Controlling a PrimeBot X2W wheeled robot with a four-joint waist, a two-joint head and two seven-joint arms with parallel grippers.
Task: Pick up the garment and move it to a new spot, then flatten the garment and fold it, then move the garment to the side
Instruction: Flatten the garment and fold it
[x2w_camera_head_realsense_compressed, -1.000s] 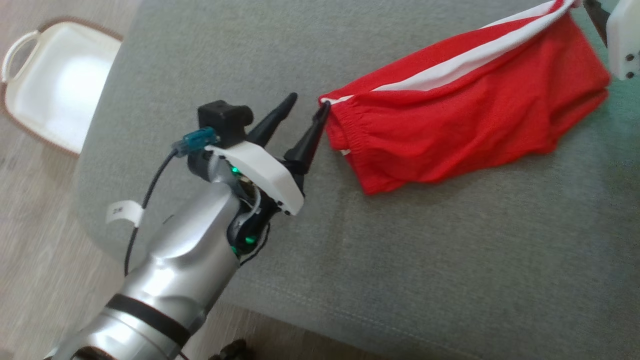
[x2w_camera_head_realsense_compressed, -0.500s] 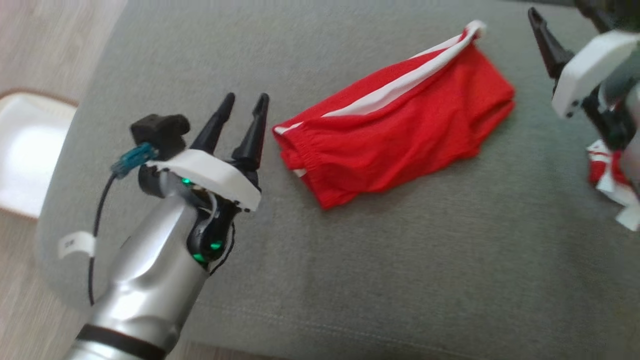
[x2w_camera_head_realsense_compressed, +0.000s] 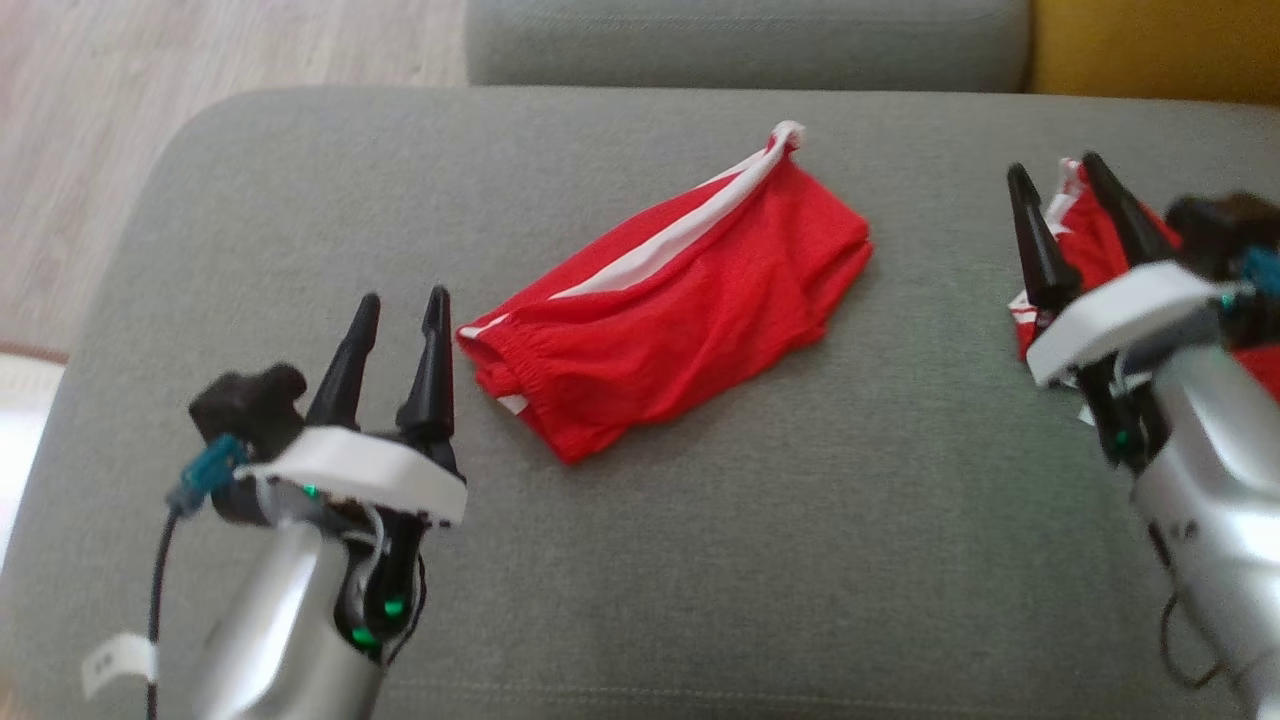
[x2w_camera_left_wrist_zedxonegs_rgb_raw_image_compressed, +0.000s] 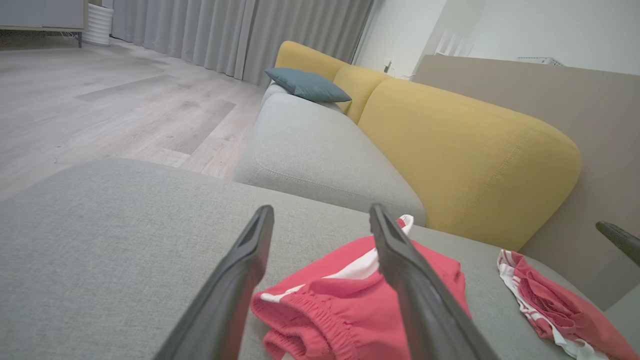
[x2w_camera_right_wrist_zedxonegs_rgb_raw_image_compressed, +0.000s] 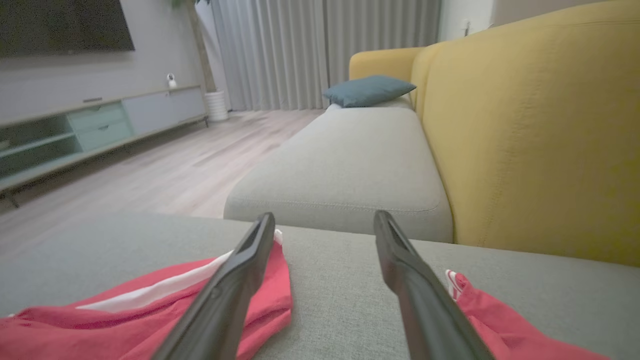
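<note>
The garment (x2w_camera_head_realsense_compressed: 668, 315), red shorts with a white side stripe, lies folded in the middle of the grey cushion (x2w_camera_head_realsense_compressed: 750, 560). It also shows in the left wrist view (x2w_camera_left_wrist_zedxonegs_rgb_raw_image_compressed: 345, 295) and the right wrist view (x2w_camera_right_wrist_zedxonegs_rgb_raw_image_compressed: 150, 310). My left gripper (x2w_camera_head_realsense_compressed: 401, 297) is open just left of its elastic waistband, apart from it, its own two fingers wide apart (x2w_camera_left_wrist_zedxonegs_rgb_raw_image_compressed: 321, 209). My right gripper (x2w_camera_head_realsense_compressed: 1055, 166) is open to the garment's right, a clear gap away (x2w_camera_right_wrist_zedxonegs_rgb_raw_image_compressed: 325, 215). Neither gripper holds anything.
A second red and white garment (x2w_camera_head_realsense_compressed: 1090, 225) lies crumpled at the cushion's right, partly behind my right gripper. Yellow backrests (x2w_camera_left_wrist_zedxonegs_rgb_raw_image_compressed: 465, 165) and another grey seat (x2w_camera_right_wrist_zedxonegs_rgb_raw_image_compressed: 350, 170) with a blue pillow (x2w_camera_right_wrist_zedxonegs_rgb_raw_image_compressed: 367, 90) lie beyond. Wooden floor (x2w_camera_head_realsense_compressed: 200, 60) runs past the left edge.
The garment's striped end, raised at my right gripper before, now lies on the cushion. Both grippers have drawn back from the garment. The head camera has also shifted.
</note>
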